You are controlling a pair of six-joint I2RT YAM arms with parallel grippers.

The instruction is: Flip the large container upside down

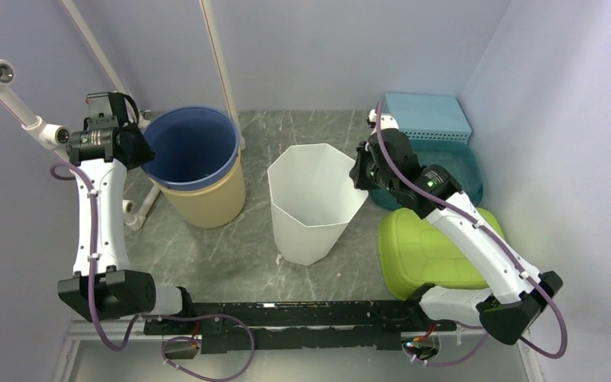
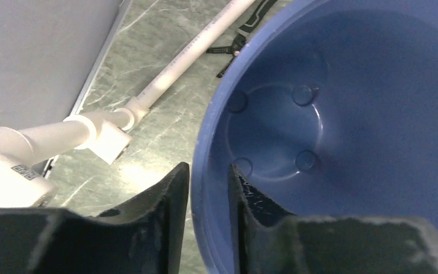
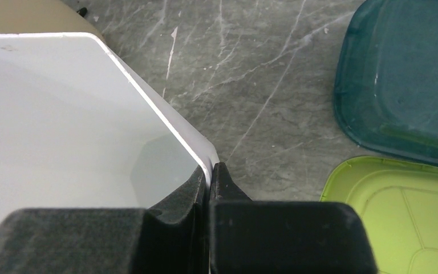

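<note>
A blue bucket point(image 1: 191, 147) nested in a tan bucket point(image 1: 211, 203) stands upright at the back left. My left gripper point(image 1: 137, 149) straddles its left rim, slightly open, with one finger inside and one outside point(image 2: 208, 171). The blue bucket's inside point(image 2: 348, 114) is bare. A white faceted bin point(image 1: 314, 207) stands upright in the middle. My right gripper point(image 1: 359, 171) is shut on its right rim, pinching the thin wall point(image 3: 210, 168). The white bin point(image 3: 63, 114) shows nothing inside. I cannot tell which of the two is the large container.
A lime green lid point(image 1: 422, 251) lies at the right, under my right arm. A teal tub point(image 1: 453, 171) and a pale blue perforated box point(image 1: 426, 115) sit at the back right. White pipes point(image 1: 16, 103) run along the left wall and floor point(image 2: 177, 74).
</note>
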